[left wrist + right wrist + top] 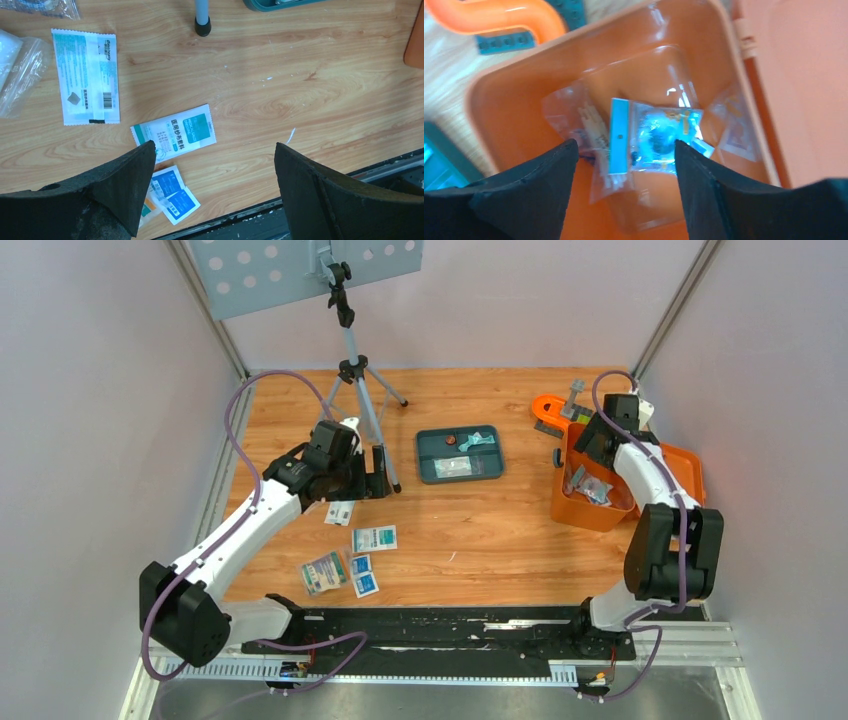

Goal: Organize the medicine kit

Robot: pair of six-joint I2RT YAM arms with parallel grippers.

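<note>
At the left of the overhead view, my left gripper [214, 150] hung over the wooden table [480, 530] with its jaws spread wide and nothing between them. Flat sachets lay scattered beneath it: a long white one [86, 75], a white-and-teal gauze packet [175, 132], two small glossy blue ones [172, 195] and a crumpled clear bag [20, 75]. All of them were thin, papery or filmy, and lay flush on the grain. I judged that picking one up would mean coming down square and catching an edge, not pressing on the middle. Just beyond stood a tripod foot [202, 25], which I would have to keep clear of. Toward the centre sat the dark teal divided tray [421, 458], hard plastic with a few small items in it. At the right, the medicine kit [600, 512] stood open, an orange smooth-walled box with its lid laid back, and a small orange curved piece [548, 408] lay behind it. My right gripper [624, 145] hovered over the box's mouth, fingers parted and holding nothing. A clear pouch with a blue strip [649, 135] and a bag of pale sticks [594, 130] lay inside on the floor of the box. I took this step to be dropping items into the kit. To do it well, I thought I should rise straight up so my pads did not snag the crinkly film.
</note>
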